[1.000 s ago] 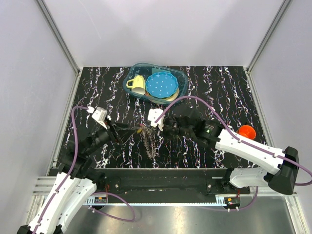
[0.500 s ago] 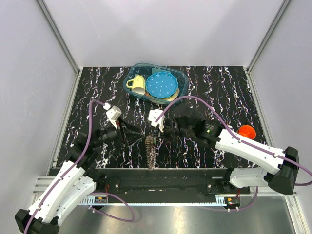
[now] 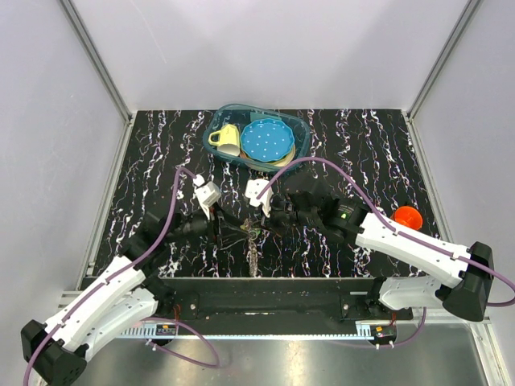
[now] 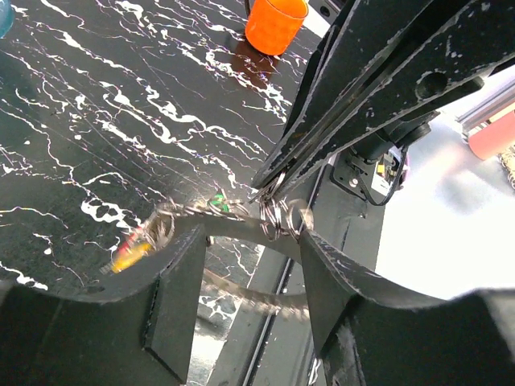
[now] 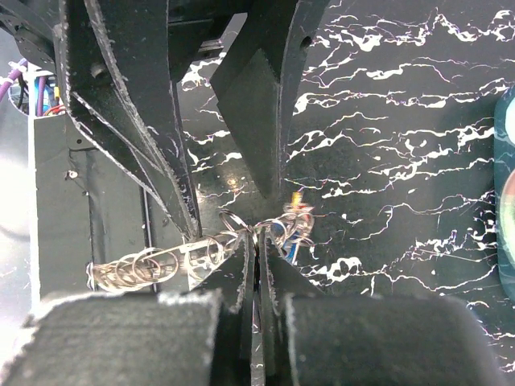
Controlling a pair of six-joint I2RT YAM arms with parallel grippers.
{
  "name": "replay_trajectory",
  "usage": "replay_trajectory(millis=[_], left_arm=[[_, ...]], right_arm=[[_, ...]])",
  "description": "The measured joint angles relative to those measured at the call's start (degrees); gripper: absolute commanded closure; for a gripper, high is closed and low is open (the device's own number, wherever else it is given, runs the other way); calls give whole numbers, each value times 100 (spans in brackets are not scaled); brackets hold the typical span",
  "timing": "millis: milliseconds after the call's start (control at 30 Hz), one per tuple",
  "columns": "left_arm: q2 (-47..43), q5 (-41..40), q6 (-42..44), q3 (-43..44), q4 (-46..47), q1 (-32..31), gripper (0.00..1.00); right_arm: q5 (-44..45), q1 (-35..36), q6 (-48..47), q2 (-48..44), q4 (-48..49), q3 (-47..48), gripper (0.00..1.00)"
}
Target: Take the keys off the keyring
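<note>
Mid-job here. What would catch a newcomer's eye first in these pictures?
The two grippers meeting tip to tip at the near middle of the table: the right gripper shut on the keyring, the left gripper open around it, the speckled fob trailing toward the near edge. Then the orange cup at the right and the tub of dishes at the far edge.

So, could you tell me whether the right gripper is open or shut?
Shut: in the right wrist view the right gripper has its fingertips pressed together on the keyring.

Bright-headed keys (image 5: pixel 291 223) cluster on the thin metal keyring (image 4: pixel 278 219), fob (image 3: pixel 252 254) dangling.
</note>
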Motion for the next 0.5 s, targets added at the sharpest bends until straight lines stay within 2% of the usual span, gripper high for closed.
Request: replay_trajectory(millis=[267,400,433,500], left_arm=[[122,-229,118,39,46,-188,60],[129,-273,146,39,46,-210,70],[129,-284,155,39,46,-221,82],[127,-280,162,39,46,-243,97]], right_arm=[[-46,-15,68,0,-33,0,100],[-57,-26,74,0,-33,0,100],[-63,-26,74,0,-33,0,100],[-81,-31,74,-2,-35,0,100]])
